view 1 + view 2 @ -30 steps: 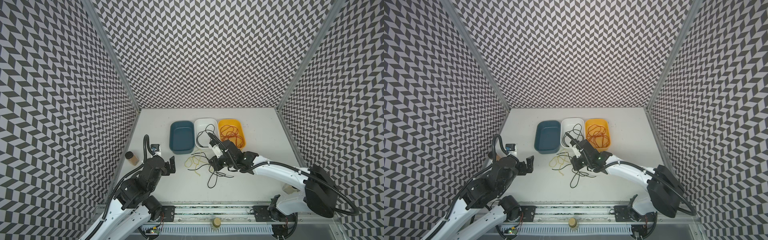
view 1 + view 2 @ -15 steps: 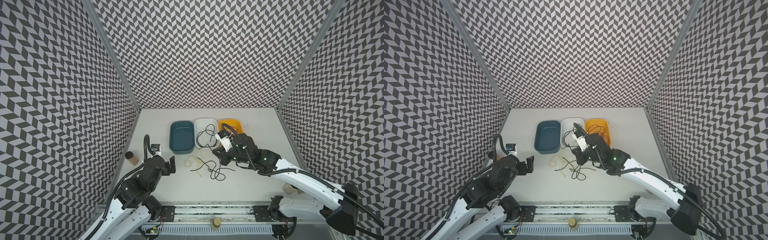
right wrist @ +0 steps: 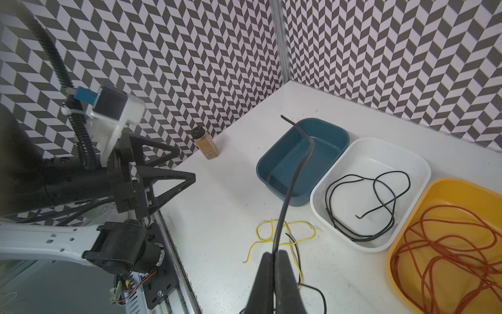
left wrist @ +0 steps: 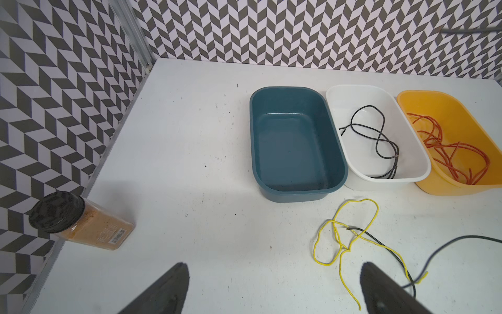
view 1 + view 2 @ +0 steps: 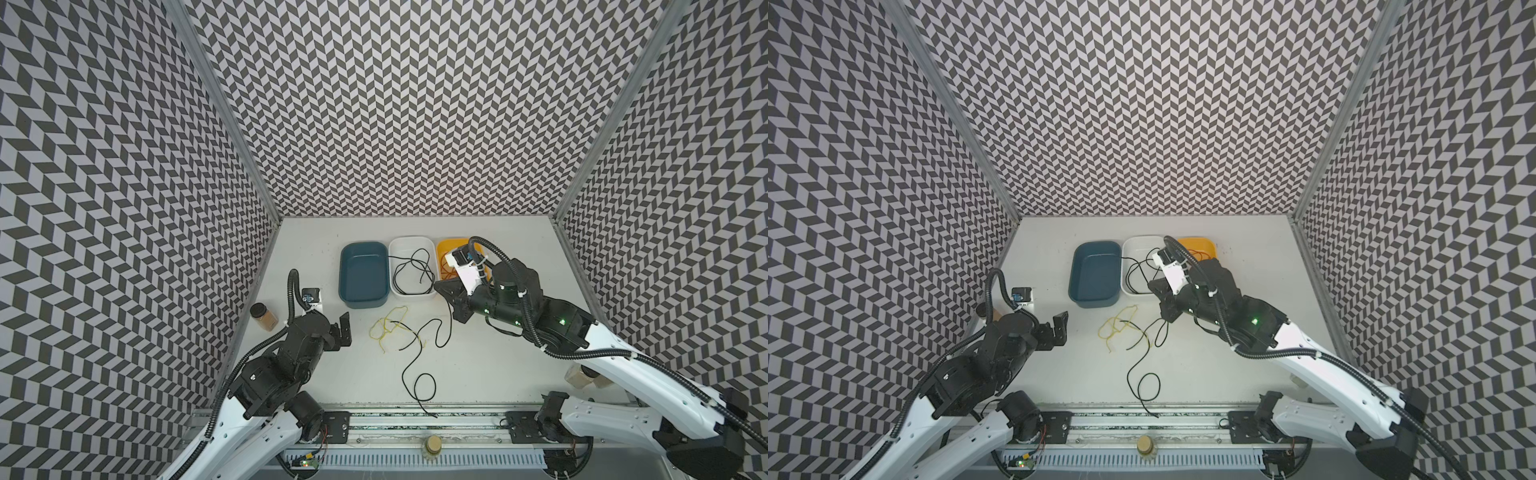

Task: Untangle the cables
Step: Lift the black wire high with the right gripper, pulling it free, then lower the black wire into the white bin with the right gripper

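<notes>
Pinches a black cable [image 3: 288, 195] near one end with the right gripper [image 3: 275, 255], tips pressed together on it. Leaves the rest trailing in loose loops over the bench [image 5: 478, 374] and lying across a yellow cable [image 4: 376, 210] in front of the trays. Hard to say whether knotted there or merely overlaid.

Holds the left gripper [image 4: 273, 271] spread wide and empty, off to the side.

Sorted by the look of it: a second black cable [image 4: 383, 139] in the white tray [image 4: 358, 155], an orange-red cable [image 4: 434, 138] in the orange tray [image 4: 448, 108] — nothing in the blue tray [image 4: 293, 141].

Light, limp, thin stuff, likely to drag its neighbour along. Best taken near a free end, clear of the crossing, and drawn off slowly.

No brand legible — only a barcode on the spice jar [image 4: 89, 225], lettering too small to read.
</notes>
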Controlling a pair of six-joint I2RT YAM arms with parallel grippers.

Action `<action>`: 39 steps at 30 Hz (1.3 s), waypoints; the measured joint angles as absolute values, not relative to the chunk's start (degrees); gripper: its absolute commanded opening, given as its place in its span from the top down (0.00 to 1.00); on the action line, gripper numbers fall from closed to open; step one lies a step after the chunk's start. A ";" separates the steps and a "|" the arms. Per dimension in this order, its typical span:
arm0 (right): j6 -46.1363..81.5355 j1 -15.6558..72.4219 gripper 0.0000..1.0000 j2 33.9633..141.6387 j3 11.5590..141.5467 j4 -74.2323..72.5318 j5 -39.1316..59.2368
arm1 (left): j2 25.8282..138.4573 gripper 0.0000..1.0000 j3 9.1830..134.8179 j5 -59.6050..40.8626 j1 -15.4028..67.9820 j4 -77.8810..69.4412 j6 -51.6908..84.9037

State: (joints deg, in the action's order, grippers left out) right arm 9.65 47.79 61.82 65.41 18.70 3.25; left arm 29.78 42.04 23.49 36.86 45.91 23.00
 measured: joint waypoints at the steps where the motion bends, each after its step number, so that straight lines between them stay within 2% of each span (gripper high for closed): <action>1: 9.41 47.79 1.00 61.82 66.43 19.07 2.90 | 29.78 0.00 42.04 23.49 36.86 45.91 23.00; 13: 6.02 47.79 1.00 63.77 80.73 20.10 -0.16 | 29.80 0.00 42.04 23.49 36.86 45.91 23.00; 24: 1.98 46.83 1.00 78.59 96.05 23.75 -6.81 | 29.80 0.00 42.02 23.49 36.86 45.91 23.00; 39: 3.27 33.78 1.00 92.99 107.81 24.99 -4.93 | 30.50 0.00 41.87 23.14 36.86 45.84 22.98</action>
State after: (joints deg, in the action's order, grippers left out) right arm 3.27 33.78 92.99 107.81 24.99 -4.93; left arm 30.50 41.87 23.14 36.86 45.84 22.98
